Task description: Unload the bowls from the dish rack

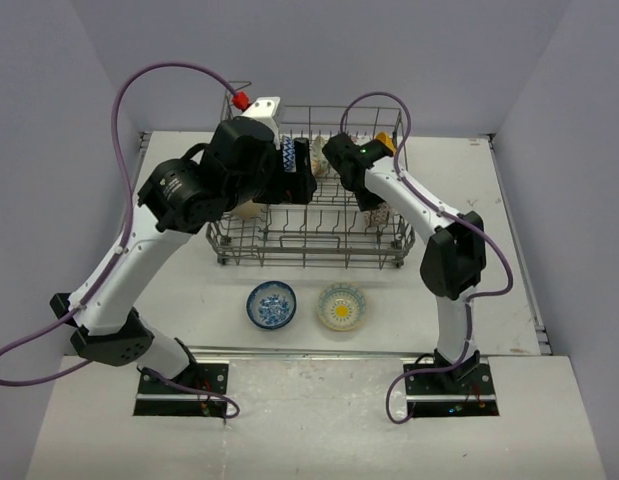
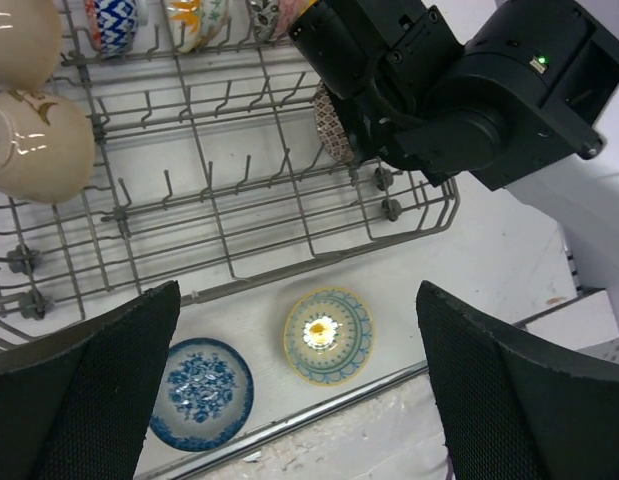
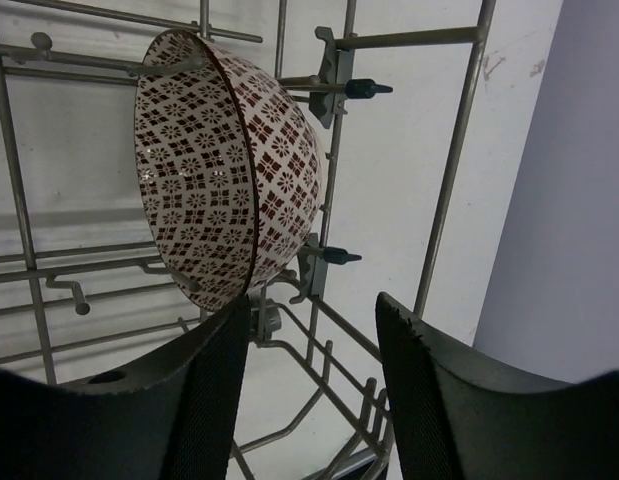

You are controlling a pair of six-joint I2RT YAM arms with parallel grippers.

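**A:** Which bowl is being worked on, and where is it?

**B:** A white bowl with a dark red flower pattern (image 3: 224, 170). It stands on edge between tines at the right end of the grey wire dish rack (image 1: 309, 250), close to the end wall. The right gripper (image 3: 311, 325) is just below its lower rim with its jaws half spread and nothing pinched. One fingertip (image 3: 234, 325) is right by the rim, but from this angle I can't tell whether they touch.

**A:** And the left gripper?

**B:** The left gripper (image 2: 299, 290) hangs above the rack, jaws spread wide and holding nothing. Two beige bowls (image 2: 34, 145) sit in the rack to one side. A blue bowl (image 1: 272, 305) and a yellow-centred bowl (image 1: 341, 307) lie on the table (image 1: 509, 250) in front.

**A:** How should the grab go?

**B:** I'd put one finger inside the rim and one outside, seated deep. Pinch firmly, because glazed ceramic is slippery. Then lift straight up along the tines so the bowl doesn't snag on the wires.
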